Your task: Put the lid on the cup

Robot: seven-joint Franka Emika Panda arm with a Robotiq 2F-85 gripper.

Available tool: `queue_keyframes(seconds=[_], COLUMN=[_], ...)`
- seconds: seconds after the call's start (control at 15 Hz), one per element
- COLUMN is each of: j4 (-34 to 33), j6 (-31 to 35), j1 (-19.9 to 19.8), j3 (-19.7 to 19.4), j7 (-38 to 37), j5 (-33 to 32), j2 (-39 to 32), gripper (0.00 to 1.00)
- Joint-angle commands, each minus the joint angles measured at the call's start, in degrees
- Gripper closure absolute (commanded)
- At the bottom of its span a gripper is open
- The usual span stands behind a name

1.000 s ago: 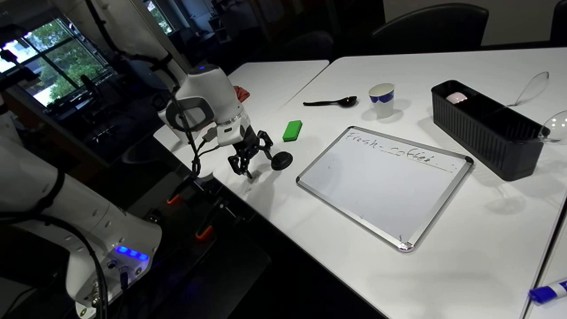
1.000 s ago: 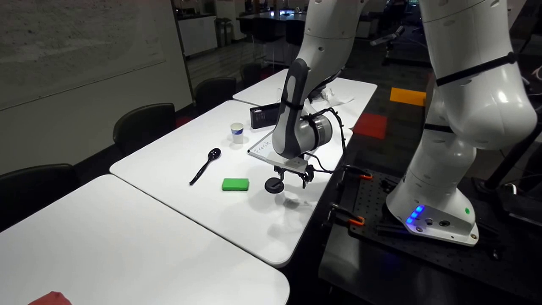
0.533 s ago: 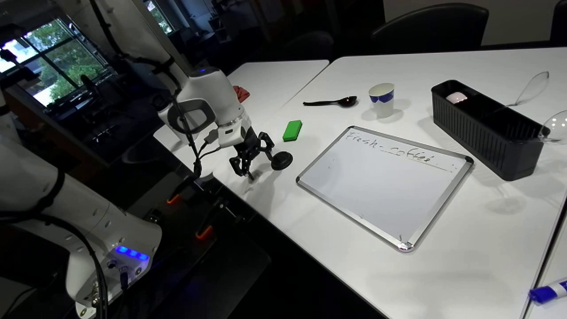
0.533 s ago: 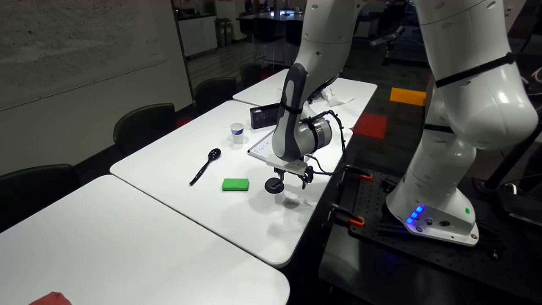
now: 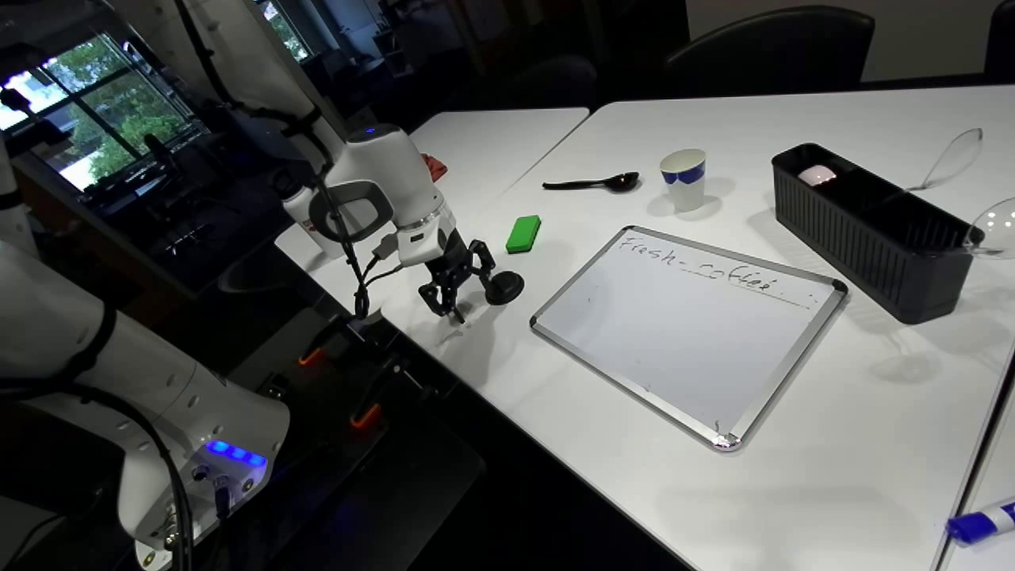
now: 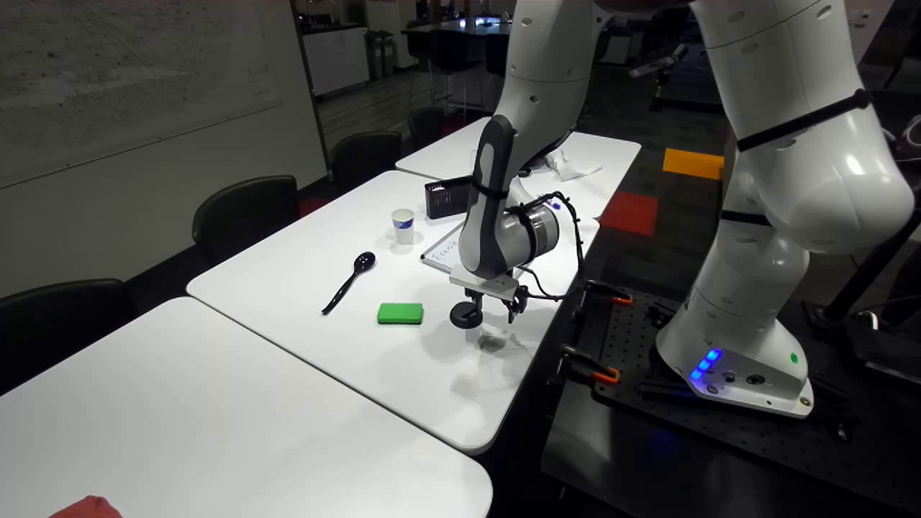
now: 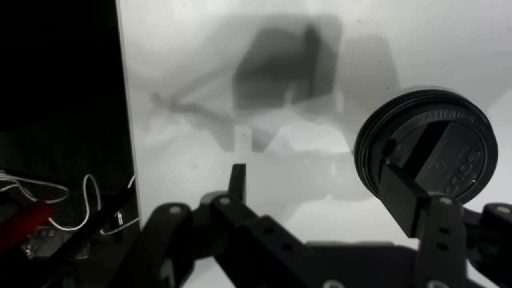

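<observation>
The lid [image 5: 505,288] is a round black disc lying on the white table in both exterior views [image 6: 465,316]. In the wrist view the lid [image 7: 460,156] is at the right, its raised face up. The cup [image 5: 684,182] is white with a blue band and stands upright and uncovered farther back, also in an exterior view [image 6: 404,227]. My gripper [image 5: 474,300] [image 6: 495,314] is open and empty, low over the table beside the lid. In the wrist view, one finger of the gripper [image 7: 312,168] overlaps the lid's edge; I cannot tell whether it touches. The cup is out of the wrist view.
A green block [image 5: 523,234] and a black spoon [image 5: 591,184] lie between gripper and cup. A small whiteboard [image 5: 690,333] lies beside the lid. A black bin [image 5: 872,230] stands beyond the board. The table edge [image 7: 130,140] runs close to the gripper.
My gripper has shifted slightly down toward the lid and is starting to close. The lid, the cup and the other objects have not moved.
</observation>
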State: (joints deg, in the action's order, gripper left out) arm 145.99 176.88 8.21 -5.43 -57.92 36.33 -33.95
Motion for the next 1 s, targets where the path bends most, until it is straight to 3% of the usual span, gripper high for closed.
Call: queue_keyframes(seconds=[0.0,0.93], j4=[-1.27,-0.32], j6=[1.32,1.87], j1=[1.01,4.11], j3=[-0.46,-0.59], j7=[-1.98,-2.26], j5=[-0.78,-0.63], j2=[-1.54,-0.58], gripper=[0.19,0.15])
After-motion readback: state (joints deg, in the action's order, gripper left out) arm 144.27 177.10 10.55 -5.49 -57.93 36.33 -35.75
